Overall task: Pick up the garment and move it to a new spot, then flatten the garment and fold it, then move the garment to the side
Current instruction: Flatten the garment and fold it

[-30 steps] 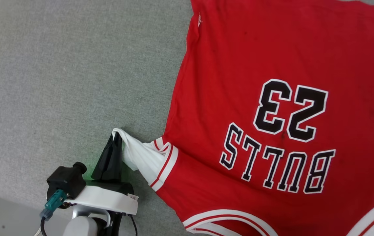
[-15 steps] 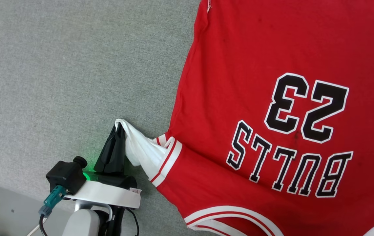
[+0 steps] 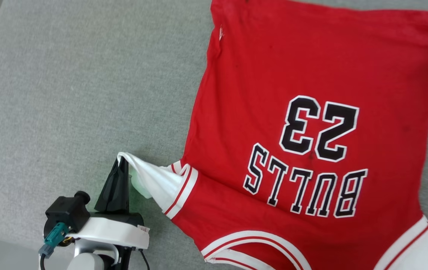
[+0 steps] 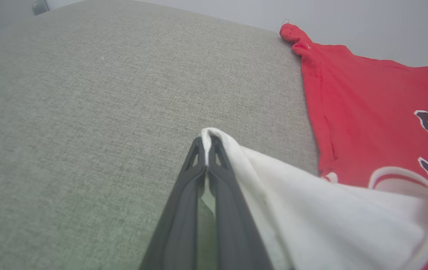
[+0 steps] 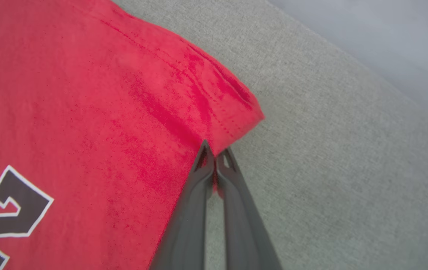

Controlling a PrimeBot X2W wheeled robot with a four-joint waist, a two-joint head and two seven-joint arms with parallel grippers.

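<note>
Overhead, from the head view, the garment (image 3: 311, 93) lies spread on the grey table (image 3: 67, 93) with its "BULLS 23" print (image 3: 308, 161) facing up, the red body mostly smooth. The left hand (image 3: 122, 162) is shut on the tip of the white sleeve (image 3: 154, 180), which is drawn out sideways into a bunched, twisted cone, not lying flat.

From the left wrist view, both fingers are pressed together with a fold of white sleeve cloth pinched between their tips, and that cloth is raised slightly off the table.

From the right wrist view, the right hand (image 5: 216, 153) is closed on the red edge just beside a hem corner (image 5: 242, 110), with small creases running from the grip into the body.

The pick-up and move look finished, and this seems to be the flattening stage, with diagonal points held for a stretch. The sleeve is not yet laid out smooth. No fold has been made, and the move to the side remains.
</note>
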